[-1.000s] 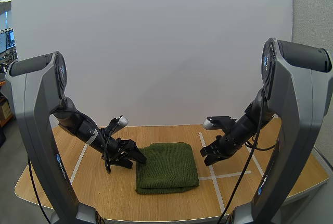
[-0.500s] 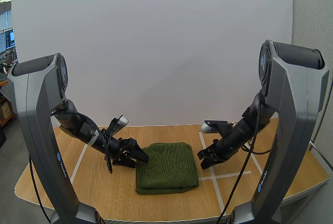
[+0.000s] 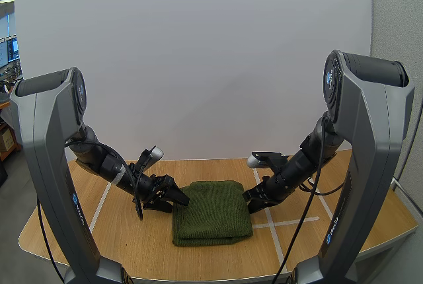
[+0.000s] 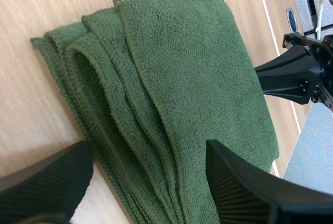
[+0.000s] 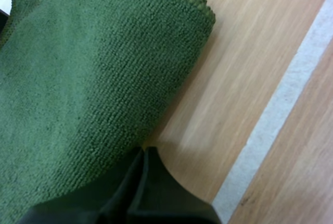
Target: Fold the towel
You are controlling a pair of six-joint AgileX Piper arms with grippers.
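Note:
A dark green towel lies folded into a thick rectangle in the middle of the wooden table. My left gripper sits low at the towel's left edge. The left wrist view has its fingers standing wide apart, open, over the towel's stacked layer edges. My right gripper rests at the towel's right edge. In the right wrist view its fingers lie together as one dark wedge, shut on nothing, the tip against the towel's rounded fold.
White tape lines cross the table to the right of the towel, and another line runs on the left. The tape passes close beside my right gripper. Bare wood lies in front of the towel.
My right gripper has come down and to the left, from above the tape line to the towel's right edge. My left gripper has edged slightly toward the towel.

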